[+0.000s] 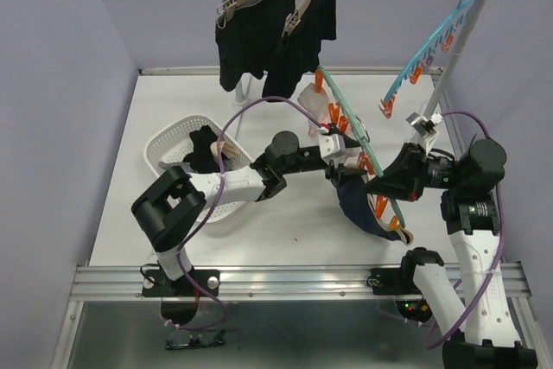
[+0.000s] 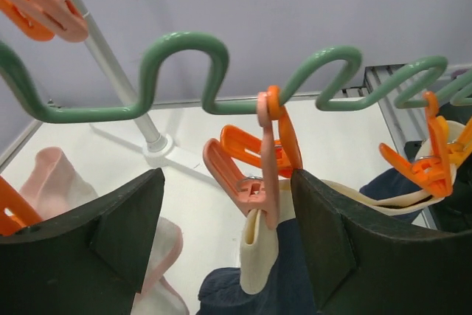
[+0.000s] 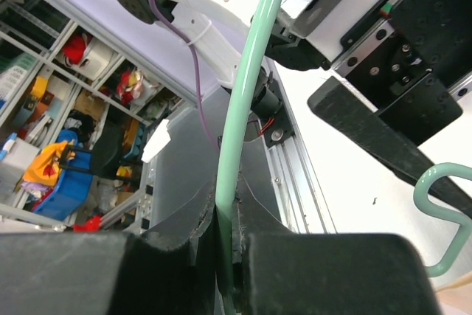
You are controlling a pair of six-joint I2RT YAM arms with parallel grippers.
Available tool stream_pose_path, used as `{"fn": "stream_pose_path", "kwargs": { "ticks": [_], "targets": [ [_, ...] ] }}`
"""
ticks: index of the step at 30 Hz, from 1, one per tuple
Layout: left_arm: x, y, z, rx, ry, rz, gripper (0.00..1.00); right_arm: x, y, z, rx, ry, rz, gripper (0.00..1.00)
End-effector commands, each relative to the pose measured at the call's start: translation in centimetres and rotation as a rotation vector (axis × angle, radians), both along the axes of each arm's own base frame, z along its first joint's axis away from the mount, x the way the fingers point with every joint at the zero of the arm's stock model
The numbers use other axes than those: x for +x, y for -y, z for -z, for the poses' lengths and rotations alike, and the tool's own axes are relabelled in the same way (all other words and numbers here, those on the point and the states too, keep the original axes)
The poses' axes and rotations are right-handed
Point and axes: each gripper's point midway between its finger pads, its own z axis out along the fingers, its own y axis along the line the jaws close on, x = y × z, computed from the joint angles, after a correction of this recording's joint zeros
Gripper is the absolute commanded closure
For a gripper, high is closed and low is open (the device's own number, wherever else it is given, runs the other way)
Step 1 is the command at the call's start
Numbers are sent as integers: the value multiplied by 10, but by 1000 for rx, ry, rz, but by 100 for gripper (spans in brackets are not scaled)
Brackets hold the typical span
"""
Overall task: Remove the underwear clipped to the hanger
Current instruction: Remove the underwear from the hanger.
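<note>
White table [image 1: 285,222], lavender walls. The right gripper [image 3: 225,256] has its jaws clamped on the bar of the green peg hanger [image 2: 184,40]. The left gripper [image 2: 225,234] has its jaws apart, one either side of an orange peg [image 2: 258,167] on that hanger. The peg bites the cream waistband of the navy underwear [image 1: 359,209], which hangs beneath the hanger. Two black boxer shorts [image 1: 251,41] hang behind it.

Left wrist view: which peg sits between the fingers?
The orange peg clamping the navy underwear at its cream waistband; other pegs hang outside the left gripper.
</note>
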Motion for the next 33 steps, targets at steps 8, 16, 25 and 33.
{"fn": "stream_pose_path", "kwargs": {
  "ticks": [8, 16, 25, 33],
  "targets": [
    [0, -6, -45, -84, 58, -17, 24, -28, 3, -8, -38, 161, -145, 99],
    [-8, -7, -56, -117, 37, 25, 24, -28, 3, -6, -37, 155, -145, 99],
    [-21, -13, -69, -166, 24, 64, 21, -29, 3, -5, -37, 160, -145, 99],
    [-20, -10, -63, -146, 5, 78, 29, -30, 3, -6, -38, 161, -145, 100]
  ]
}}
